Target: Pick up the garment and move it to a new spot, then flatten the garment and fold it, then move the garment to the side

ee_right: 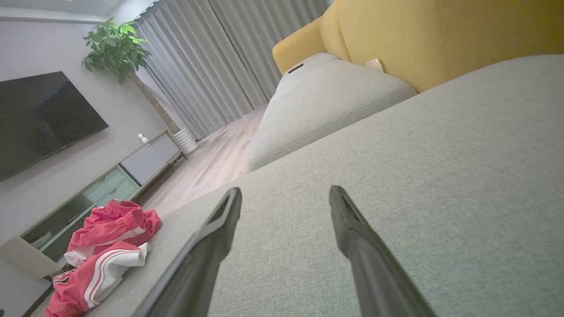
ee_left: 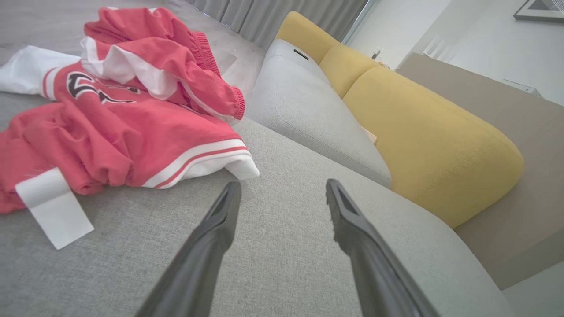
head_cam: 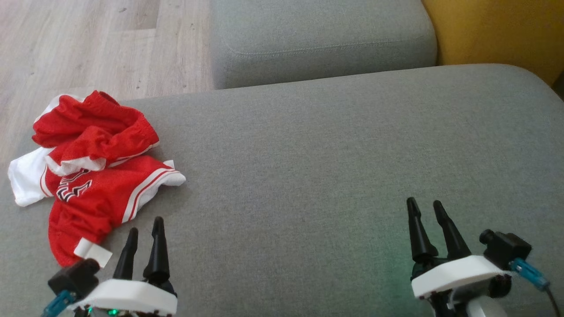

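- The red-and-white mesh garment lies crumpled at the left edge of the grey sofa seat, just ahead of the left gripper. Its fingers and the right gripper's are spread, holding nothing.
- A shallow pinch could catch only one layer, or nudge the heap over onto the wooden floor.
- A yellow backrest stands behind, with curtains, a television and a plant beyond.

There's the garment off to my left, a red mesh piece with white trim, striped hems and a black-and-white emblem, lying crumpled and bunched over itself at the left edge of the grey seat cushion, its white label sticking out nearest me.
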Controlling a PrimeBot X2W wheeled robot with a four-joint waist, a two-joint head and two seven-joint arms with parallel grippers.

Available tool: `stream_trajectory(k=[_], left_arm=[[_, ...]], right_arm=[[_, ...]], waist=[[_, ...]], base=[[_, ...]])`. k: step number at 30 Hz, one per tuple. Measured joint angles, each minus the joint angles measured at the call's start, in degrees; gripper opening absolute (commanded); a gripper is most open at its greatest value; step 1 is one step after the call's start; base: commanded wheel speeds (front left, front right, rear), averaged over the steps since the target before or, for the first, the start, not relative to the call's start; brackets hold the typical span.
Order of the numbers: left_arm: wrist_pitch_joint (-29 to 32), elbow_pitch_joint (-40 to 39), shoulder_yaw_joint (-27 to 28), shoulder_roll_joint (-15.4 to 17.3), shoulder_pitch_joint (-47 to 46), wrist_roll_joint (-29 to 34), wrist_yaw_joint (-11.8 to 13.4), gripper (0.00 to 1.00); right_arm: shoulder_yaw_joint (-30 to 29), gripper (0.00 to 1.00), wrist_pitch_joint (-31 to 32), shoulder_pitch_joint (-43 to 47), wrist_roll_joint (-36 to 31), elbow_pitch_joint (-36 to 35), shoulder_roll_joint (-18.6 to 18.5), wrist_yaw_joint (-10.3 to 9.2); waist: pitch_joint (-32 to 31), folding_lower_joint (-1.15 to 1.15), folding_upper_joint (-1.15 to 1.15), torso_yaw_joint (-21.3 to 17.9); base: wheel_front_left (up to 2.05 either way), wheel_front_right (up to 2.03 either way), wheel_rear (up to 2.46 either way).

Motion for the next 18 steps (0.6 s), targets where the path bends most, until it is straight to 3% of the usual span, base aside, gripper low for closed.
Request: stream_trajectory(k=[18], left_arm=[[-2.75,-1.76,-1.3,0.16,1.79,12.28,0.8,1.0]], right_arm=[[2.24,1.0,-2.63,-0.01,-11.65,-0.86,0.0,0.0]], waist=[[-0.64,0.0,0.0,0.31]], base=[[0.0,0.0,0.0]])
